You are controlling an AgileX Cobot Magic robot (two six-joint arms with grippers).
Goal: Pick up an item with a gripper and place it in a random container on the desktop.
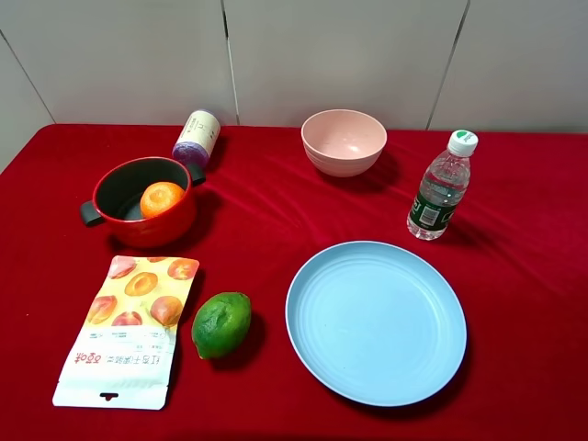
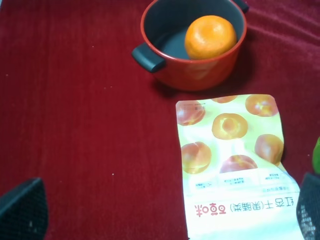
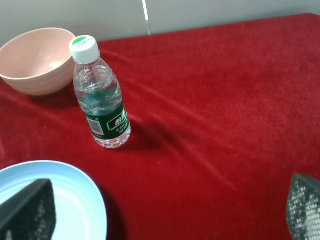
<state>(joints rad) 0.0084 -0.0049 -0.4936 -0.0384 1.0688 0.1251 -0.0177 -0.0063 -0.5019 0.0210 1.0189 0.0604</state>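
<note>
The orange mandarin (image 1: pixel 162 198) lies inside the red pot (image 1: pixel 152 230) at the left of the red-clothed desktop (image 1: pixel 276 230). The left wrist view shows the mandarin (image 2: pixel 210 36) resting against the pot's (image 2: pixel 200 72) dark inner wall. My left gripper (image 2: pixel 165 220) is open and empty, its fingertips (image 2: pixel 22 210) spread wide, back from the pot and above the snack bag. My right gripper (image 3: pixel 165 215) is open and empty, over the cloth near the water bottle. Neither arm shows in the exterior high view.
A snack bag (image 1: pixel 129 326) and a green lime (image 1: pixel 221 323) lie in front of the pot. A light blue plate (image 1: pixel 375 322), a pink bowl (image 1: pixel 344 141), a water bottle (image 1: pixel 442 186) and a lying purple can (image 1: pixel 197 138) are also on the cloth.
</note>
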